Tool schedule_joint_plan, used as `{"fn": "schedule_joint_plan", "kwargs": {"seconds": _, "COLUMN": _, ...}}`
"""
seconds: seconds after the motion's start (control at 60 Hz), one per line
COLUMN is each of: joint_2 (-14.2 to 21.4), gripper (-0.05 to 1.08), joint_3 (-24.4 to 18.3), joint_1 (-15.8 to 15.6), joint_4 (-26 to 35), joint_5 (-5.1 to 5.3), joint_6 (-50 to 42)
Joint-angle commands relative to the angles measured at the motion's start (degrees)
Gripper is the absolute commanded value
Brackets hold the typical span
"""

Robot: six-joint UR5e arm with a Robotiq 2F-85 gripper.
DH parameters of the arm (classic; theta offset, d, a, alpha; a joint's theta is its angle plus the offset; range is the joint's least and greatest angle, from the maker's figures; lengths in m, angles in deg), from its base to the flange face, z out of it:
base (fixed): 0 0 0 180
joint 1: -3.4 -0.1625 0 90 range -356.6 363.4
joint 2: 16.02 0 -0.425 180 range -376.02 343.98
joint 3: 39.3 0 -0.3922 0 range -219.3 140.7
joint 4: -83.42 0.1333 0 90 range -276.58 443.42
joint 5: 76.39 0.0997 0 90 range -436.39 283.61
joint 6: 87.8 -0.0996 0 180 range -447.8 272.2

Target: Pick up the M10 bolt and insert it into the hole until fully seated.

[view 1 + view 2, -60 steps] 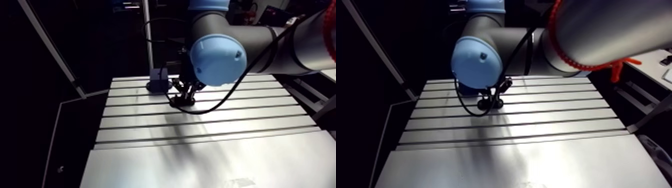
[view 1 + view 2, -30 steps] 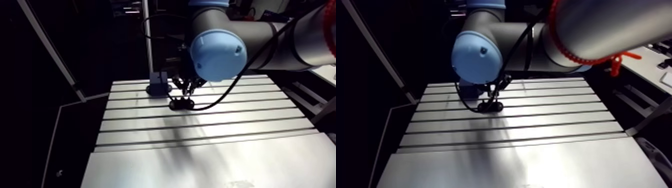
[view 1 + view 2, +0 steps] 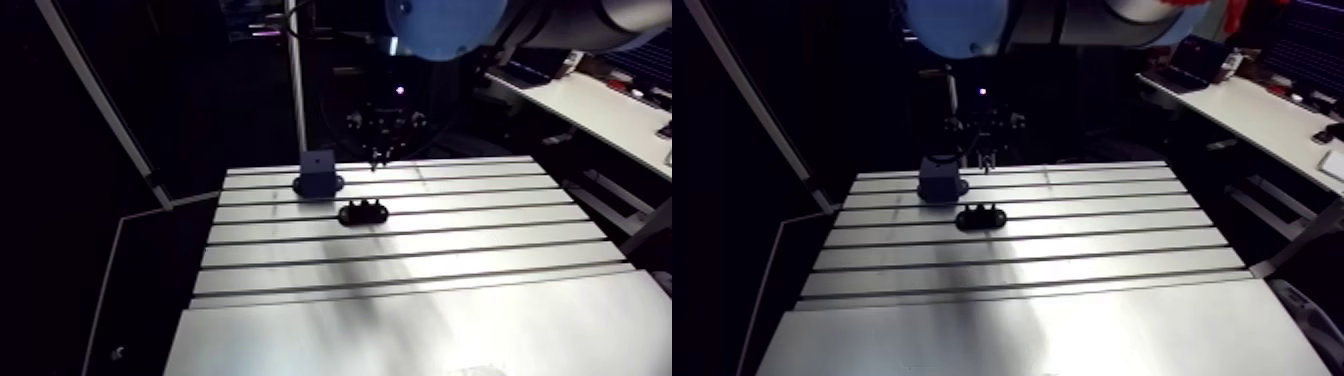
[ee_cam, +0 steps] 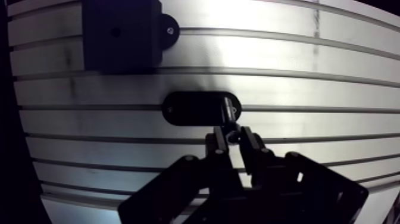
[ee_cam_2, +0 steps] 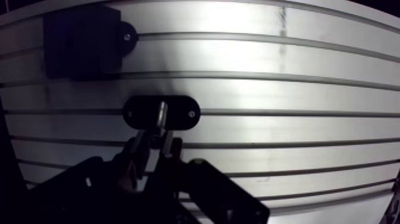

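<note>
Gripper [image 4: 232, 142] clenched on the M10 bolt [image 4: 230, 114] — over the black oval holder [image 4: 190, 108], dark block [image 4: 122, 36] beyond.

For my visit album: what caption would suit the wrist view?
Tool gripping the bolt over the slotted table, black oval holder and black block ahead.

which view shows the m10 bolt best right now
The wrist view: the bolt shows as a bright shaft pinched in the hand, seen against the black oval holder. In the arm view it is at most a tiny speck at the hand, too small to make out.
</note>
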Motion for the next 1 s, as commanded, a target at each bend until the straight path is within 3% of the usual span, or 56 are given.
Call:
{"fn": "schedule_joint_plan", "kwargs": {"seconds": 0.017, "joint_2": -0.68, "gripper": 1.08, "joint_3": -8.63, "joint_1": -0.35, "joint_4": 10.38, "joint_5": 0.08, "joint_6": -2.49}}
{"fn": "schedule_joint_plan", "kwargs": {"seconds": 0.25, "joint_2": -5.61, "gripper": 1.08, "joint_3": -19.19, "joint_1": -2.51, "joint_4": 22.87, "joint_5": 0.36, "joint_6": -2.69}}
{"fn": "schedule_joint_plan", "kwargs": {"seconds": 0.45, "joint_2": -9.08, "gripper": 1.08, "joint_3": -25.33, "joint_1": -4.65, "joint_4": 27.39, "joint_5": 0.11, "joint_6": -4.01}}
{"fn": "schedule_joint_plan", "kwargs": {"seconds": 0.75, "joint_2": -13.01, "gripper": 1.08, "joint_3": -30.72, "joint_1": -6.46, "joint_4": 30.22, "joint_5": 0.02, "joint_6": -3.92}}
{"fn": "schedule_joint_plan", "kwargs": {"seconds": 1.0, "joint_2": -17.09, "gripper": 1.07, "joint_3": -34.46, "joint_1": -7.46, "joint_4": 32.48, "joint_5": 0.79, "joint_6": -4.01}}
